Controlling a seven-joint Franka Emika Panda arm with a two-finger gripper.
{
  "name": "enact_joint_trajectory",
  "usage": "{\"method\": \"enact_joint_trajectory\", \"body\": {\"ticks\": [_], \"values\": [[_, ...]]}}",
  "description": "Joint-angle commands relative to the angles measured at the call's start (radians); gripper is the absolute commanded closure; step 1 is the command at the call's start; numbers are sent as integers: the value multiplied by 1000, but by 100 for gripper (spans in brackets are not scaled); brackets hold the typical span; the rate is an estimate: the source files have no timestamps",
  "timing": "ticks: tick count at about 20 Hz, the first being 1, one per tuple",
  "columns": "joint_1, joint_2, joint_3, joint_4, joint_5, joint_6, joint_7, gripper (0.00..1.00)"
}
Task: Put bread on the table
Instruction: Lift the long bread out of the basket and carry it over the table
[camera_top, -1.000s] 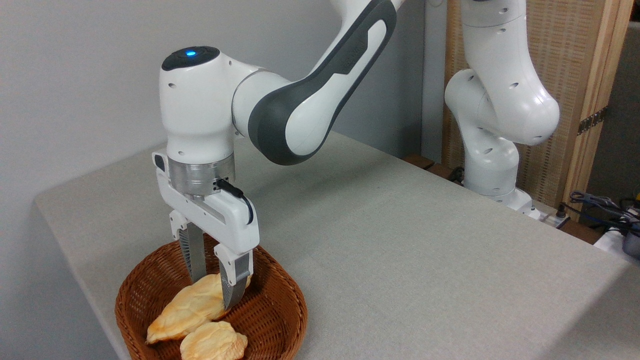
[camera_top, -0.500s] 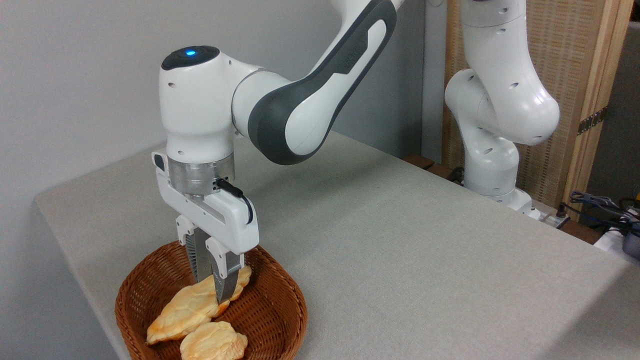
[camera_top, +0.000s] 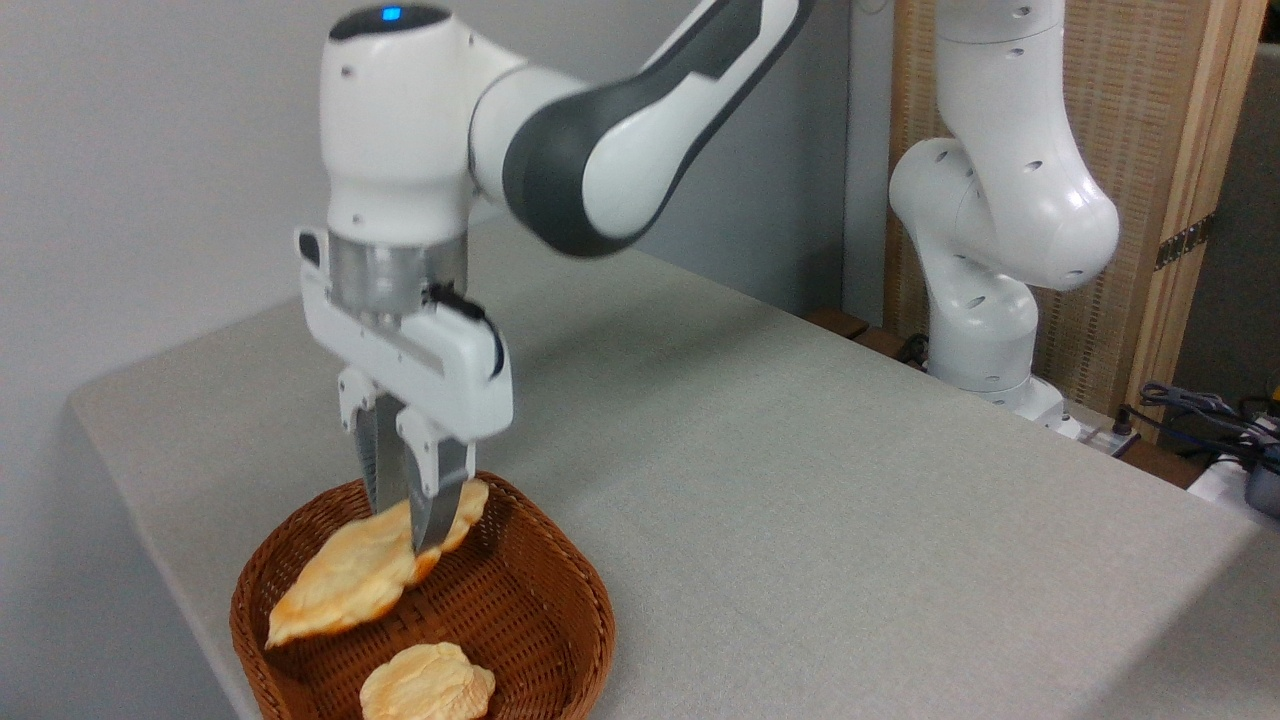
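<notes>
Bread (camera_top: 345, 575) pinched near one tip by gripper (camera_top: 408, 525), hanging tilted just above basket (camera_top: 540, 610), not yet over table (camera_top: 800, 480); looks light, fairly stiff, crumbly, and may swing from off-centre hold.

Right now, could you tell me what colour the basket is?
Brown woven wicker basket, clearest in the fixed camera view.

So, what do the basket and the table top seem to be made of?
Basket: woven wicker or rattan by its look, brown and slightly glossy; the crossing strands show. Table: covered in light grey-beige cloth, matte, with a fine weave texture; what lies underneath is hidden.
</notes>
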Motion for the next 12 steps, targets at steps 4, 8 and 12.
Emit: {"method": "enact_joint_trajectory", "body": {"ticks": [4, 8, 12], "values": [[4, -149, 9, -7, 5, -233, 14, 52], [4, -188, 11, -10, 7, -328, 14, 52], [4, -247, 11, -51, 7, -420, 15, 49]]}}
